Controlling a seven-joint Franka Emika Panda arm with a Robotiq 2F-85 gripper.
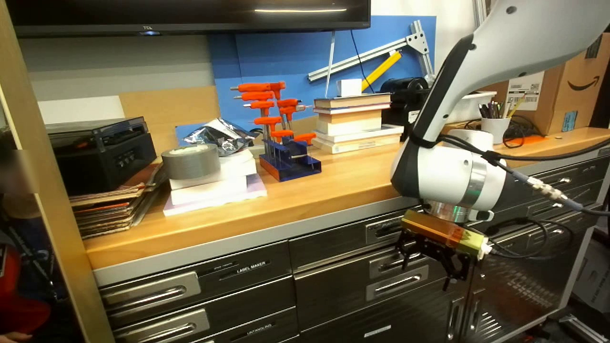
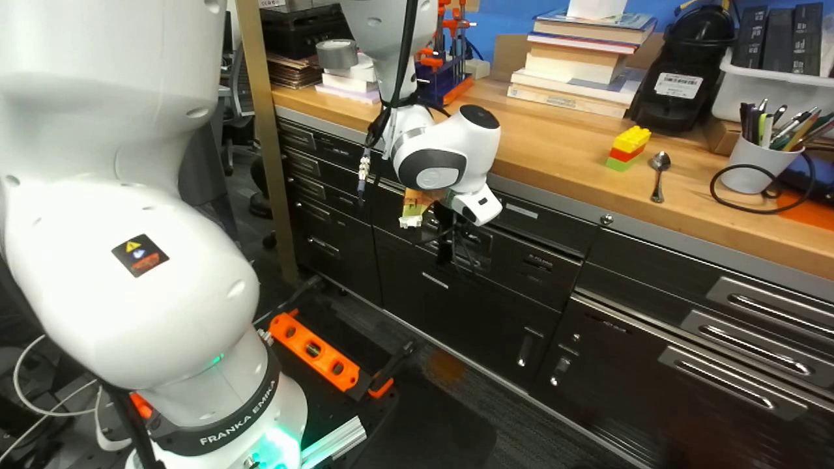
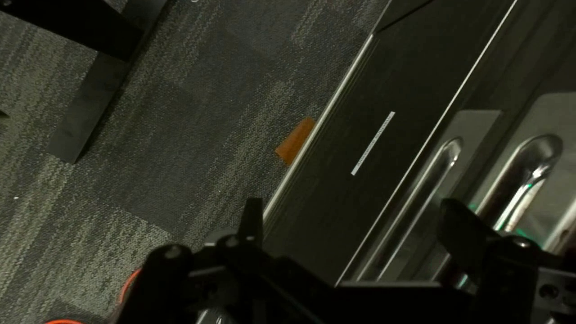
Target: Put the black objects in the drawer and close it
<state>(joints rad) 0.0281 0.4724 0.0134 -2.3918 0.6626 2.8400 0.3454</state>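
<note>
Pincer [image 3: 352, 211], one: jaws spread wide, nothing between them; hangs lower than the tabletop [image 1: 305, 195], before a bank of drawer fronts [image 1: 252, 300].

Drawer [image 1: 333, 290], one, presumed: the front behind the pincer, among several alike. No interior shows; you cannot tell whether it sits fully home.

Black objects: none made out around the pincer. They may be inside the drawer, but that is inference; if any lie elsewhere, you risk ending the job short.

Hazards, by cause:

Bar handle [image 3: 519, 191], behind the pincer: a finger [image 3: 463, 225] overlaps it in the wrist view, contact not readable. Should the finger hook it, your retreat could drag a drawer out.

Drawer fronts, dark: depth is hard to judge in both exterior views. Push inward on a misreading and the pincer may strike them.

Wrist housing [image 2: 479, 146], above the pincer: lift too close in and it could knock the tabletop's edge.

Cable [image 1: 548, 189], slung beside the pincer: may catch a handle when you turn.

Black device [image 2: 690, 58], on the tabletop, higher than the pincer: right colour, likely wrong item; choosing by colour alone invites a false pick.
</note>
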